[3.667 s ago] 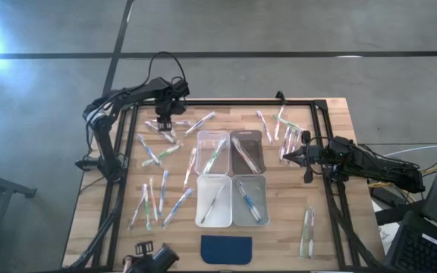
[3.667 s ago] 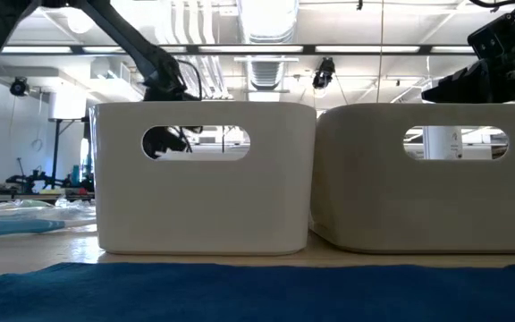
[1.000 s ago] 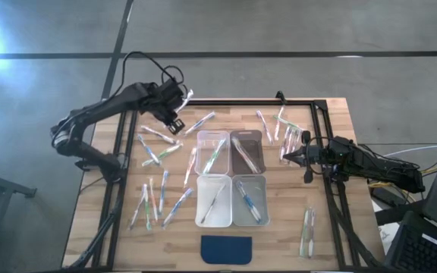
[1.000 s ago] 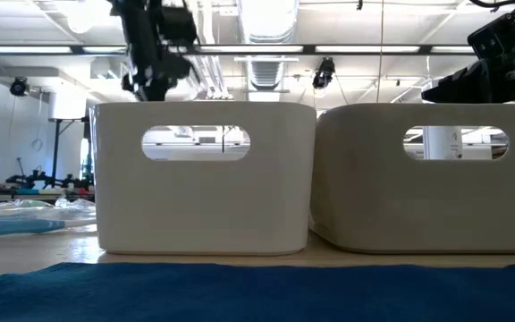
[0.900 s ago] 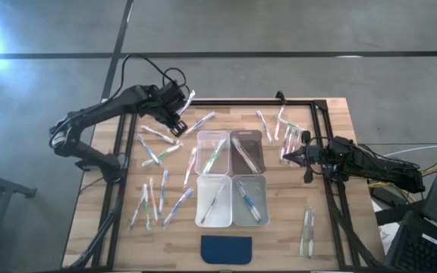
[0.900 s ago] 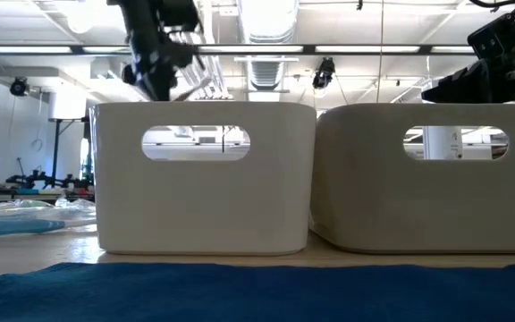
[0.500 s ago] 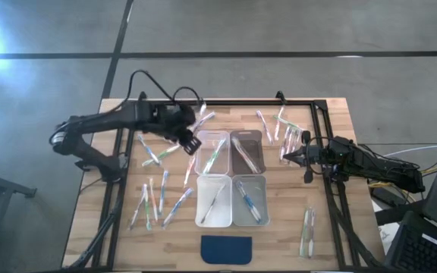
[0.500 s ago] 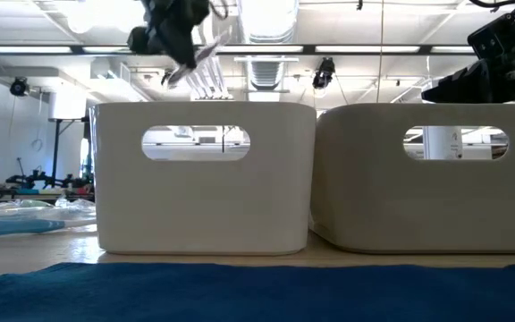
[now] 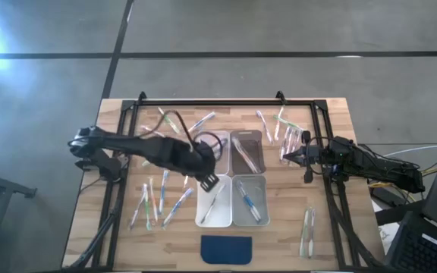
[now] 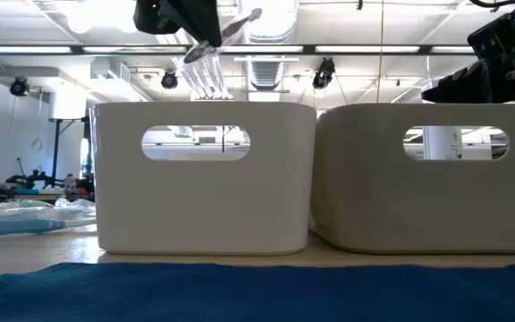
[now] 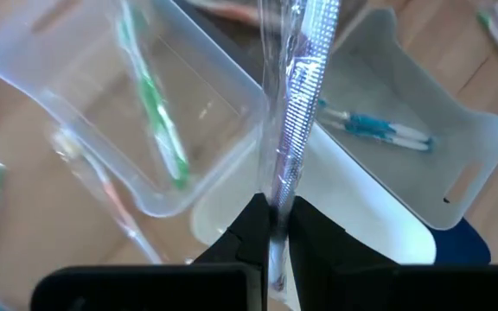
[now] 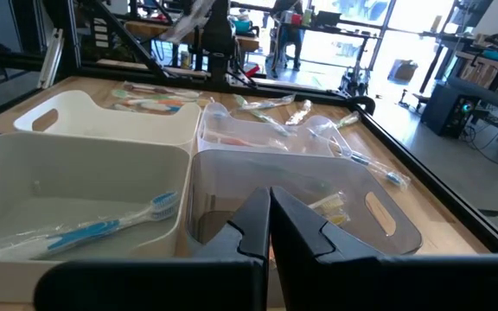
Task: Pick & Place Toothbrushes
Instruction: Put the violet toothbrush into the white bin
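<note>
- Left gripper (image 11: 277,226) clamps one wrapped toothbrush (image 11: 294,112), hovering above the four bins (image 9: 231,179), near the seam between them.
- Right gripper (image 9: 288,157) fully closed, empty, parked at the bins' right side.
- Back-left bin (image 11: 102,104): green toothbrush (image 11: 156,121).
- Front-right bin (image 11: 456,147): blue toothbrush (image 11: 374,127).
- Front-left bin (image 9: 215,203): one brush; back-right bin (image 9: 246,152): toothbrushes.
- Loose toothbrushes (image 9: 154,201) scattered left of bins, more behind and right.
- Blue pad (image 9: 227,249) at table's (image 9: 332,235) front edge; toothbrushes front-right.
</note>
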Robot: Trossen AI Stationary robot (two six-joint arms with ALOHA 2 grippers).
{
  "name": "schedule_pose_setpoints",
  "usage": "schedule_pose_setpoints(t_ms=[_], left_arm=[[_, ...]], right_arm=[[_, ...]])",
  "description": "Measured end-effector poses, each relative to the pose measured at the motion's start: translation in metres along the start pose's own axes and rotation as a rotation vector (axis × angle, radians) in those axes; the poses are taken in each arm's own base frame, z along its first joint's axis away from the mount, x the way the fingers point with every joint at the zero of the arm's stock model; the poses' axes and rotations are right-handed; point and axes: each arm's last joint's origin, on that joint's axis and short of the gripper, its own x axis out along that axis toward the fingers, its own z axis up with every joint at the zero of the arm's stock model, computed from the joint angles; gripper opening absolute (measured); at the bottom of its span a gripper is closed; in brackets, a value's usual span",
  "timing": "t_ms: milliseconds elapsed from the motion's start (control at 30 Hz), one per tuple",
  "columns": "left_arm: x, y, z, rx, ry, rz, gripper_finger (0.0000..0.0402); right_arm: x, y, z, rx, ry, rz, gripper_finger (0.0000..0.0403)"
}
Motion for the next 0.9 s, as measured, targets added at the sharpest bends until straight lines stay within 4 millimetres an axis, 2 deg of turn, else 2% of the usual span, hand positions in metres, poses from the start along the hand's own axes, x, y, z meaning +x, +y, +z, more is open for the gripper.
schedule_pose_setpoints(t_ms=[367,633,900], left_arm=[[0.04,-0.051,-0.024,0.04,0.1,0.002,0.0028],[0.05,-0.064,-0.042,-0.023,0.098,0.013,0.0028],[0.053,-0.069,-0.046,-0.136,0.035,0.024,0.0028]], right_arm=[[0.0,0.0,0.0,0.0,0.0,0.0,0.0008],[0.0,0.0,0.0,0.0,0.0,0.001,0.0008],[0.0,0.0,0.0,0.0,0.0,0.0,0.0008]])
